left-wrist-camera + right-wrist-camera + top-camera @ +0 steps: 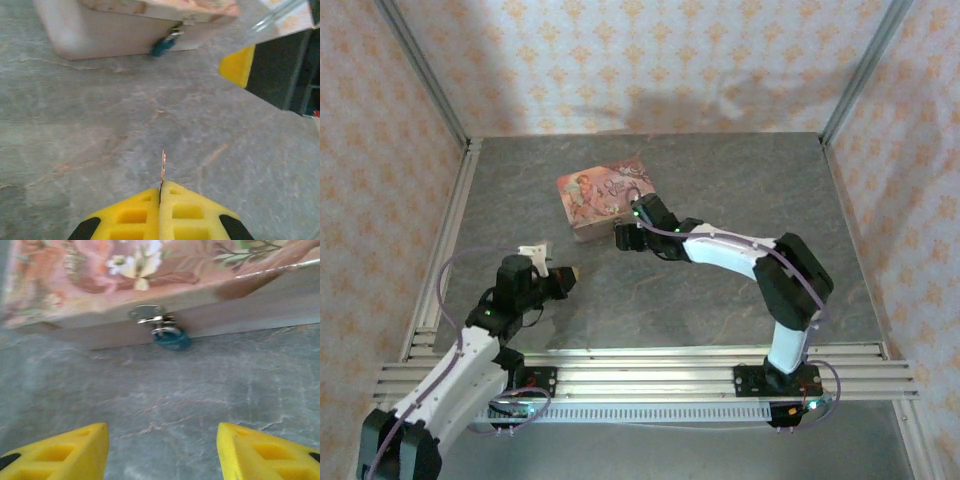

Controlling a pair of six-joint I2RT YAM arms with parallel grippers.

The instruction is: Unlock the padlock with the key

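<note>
Toward the far middle of the grey stone-look table (740, 190): a pink illustrated tin (605, 198), lying flat with its lid on top. Inside hidden, so contents impossible to tell. On the tin's near side wall, a small silvery hasp (147, 314) bridging lid and body. Hanging from that hasp, the padlock (171, 337) — teal-blue body, tilted, low against the pale wall and close to the tabletop. Touching the table or not: cannot tell, finer detail lost in blur.

Right gripper (161, 432): yellow fingers partly open, nothing between them, aimed at the tin's side wall with the padlock straight ahead, near but apart from it. From the overhead camera, right arm stretched from its base at the near right across to the tin's near corner.

Left gripper (161, 189): yellow pads pressed together, pinching the key (163, 167). Seen edge-on from the left wrist — a thin pale blade standing out ahead of the fingertips, above bare table, pointing toward the tin. Well apart from the padlock, with open tabletop between. In the same wrist view, up at right, one yellow fingertip (237, 65) of the right gripper beside the tin. From overhead, left gripper over the table's near left part, well short of the tin, wrist turned toward it.

Around the table: walls (670, 60) papered in a pale orange pattern, and aluminium rails (640, 375) along the near edge, both arm bases bolted on.
</note>
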